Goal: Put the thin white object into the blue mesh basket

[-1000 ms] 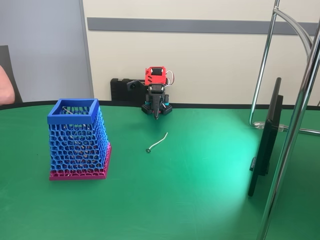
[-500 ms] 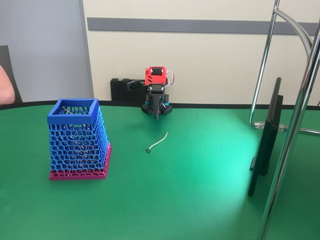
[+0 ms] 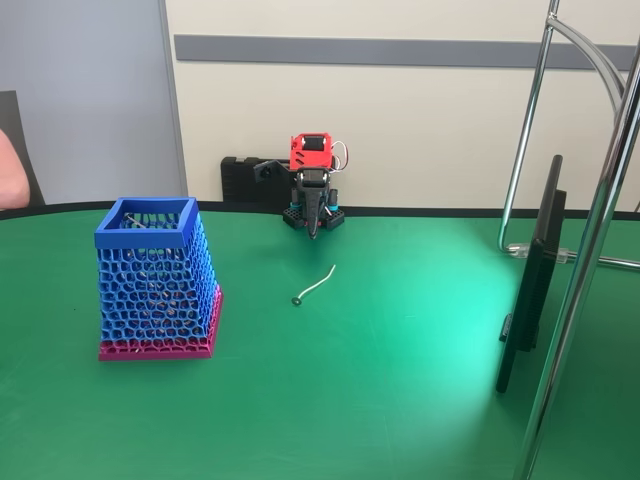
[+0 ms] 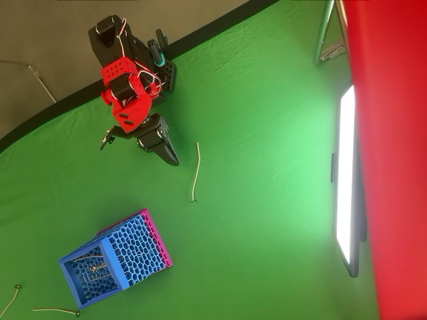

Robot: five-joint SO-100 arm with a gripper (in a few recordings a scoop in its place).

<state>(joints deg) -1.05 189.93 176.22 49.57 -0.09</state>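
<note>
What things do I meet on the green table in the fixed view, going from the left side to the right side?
Blue mesh basket → thin white object → dark screen seen edge-on. The claw hangs above the table behind the white object, overlapping it sideways.

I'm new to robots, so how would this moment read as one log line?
gripper: shut, empty, raised near base | thin white object: on table, untouched | blue mesh basket: upright, apart
</note>
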